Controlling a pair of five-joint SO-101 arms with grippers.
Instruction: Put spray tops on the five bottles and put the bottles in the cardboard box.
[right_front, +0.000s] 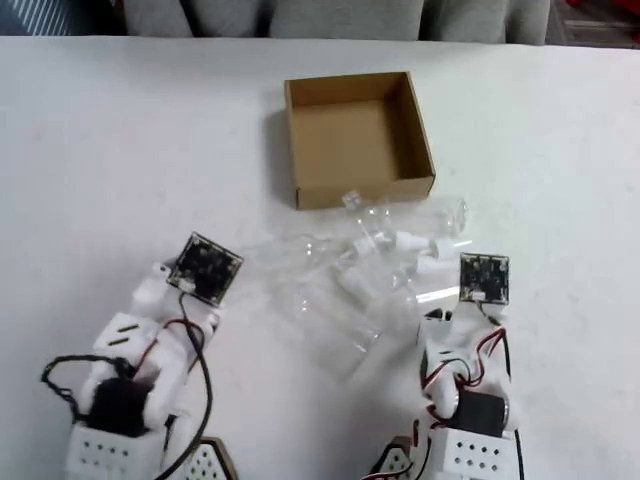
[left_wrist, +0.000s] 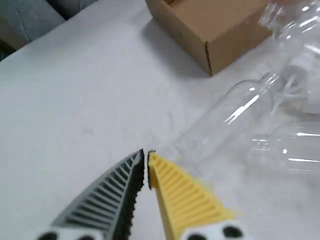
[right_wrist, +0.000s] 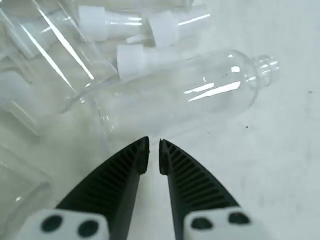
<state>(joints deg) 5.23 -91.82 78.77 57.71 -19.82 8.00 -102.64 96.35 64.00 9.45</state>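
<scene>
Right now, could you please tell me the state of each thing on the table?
Cardboard box: upright, open, empty.
One bottle: on its side, neck bare, no spray top.
Other bottles: lying heaped together.
Spray tops: lying among the bottles.
Left gripper: shut, empty.
Right gripper: nearly shut, empty.

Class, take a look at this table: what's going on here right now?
A heap of clear bottles and white spray tops lies on the table in front of an empty cardboard box. The left hand and right hand are near the heap, holding nothing.
</scene>
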